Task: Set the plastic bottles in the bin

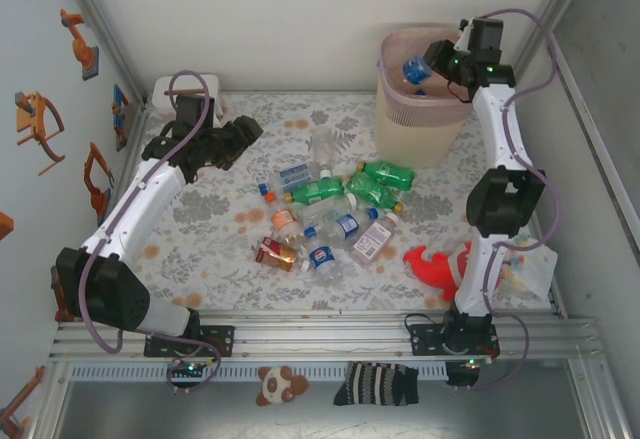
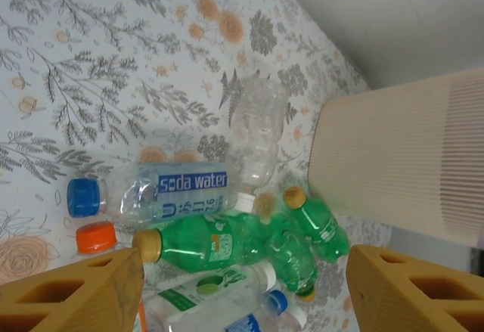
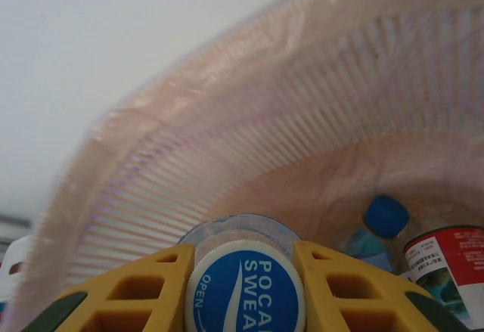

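Plastic bottles point(image 1: 330, 214): heaped mid-tabletop point(image 1: 200, 219), near-left of bin point(image 1: 400, 134) | right gripper point(image 3: 243, 262): clenched on blue-capped bottle point(image 1: 414, 70) above bin's mouth | left gripper point(image 2: 242, 287): jaws spread, nothing held, over heap's far-left edge

The clear plastic bottle with a blue cap point(image 2: 162, 192) lying on the flowered worktop point(image 2: 91, 60) carries a blue label reading "soda water" in white; the clear bottle point(image 3: 242, 230) clamped in my right pincer point(image 3: 243, 271) has a blue and white round cap point(image 3: 246, 290) reading "POCA" over "SWEA", both cut off at the edge, with "OPEN" along its left; print on the red-labelled container point(image 3: 446, 264) beyond is too small to read.
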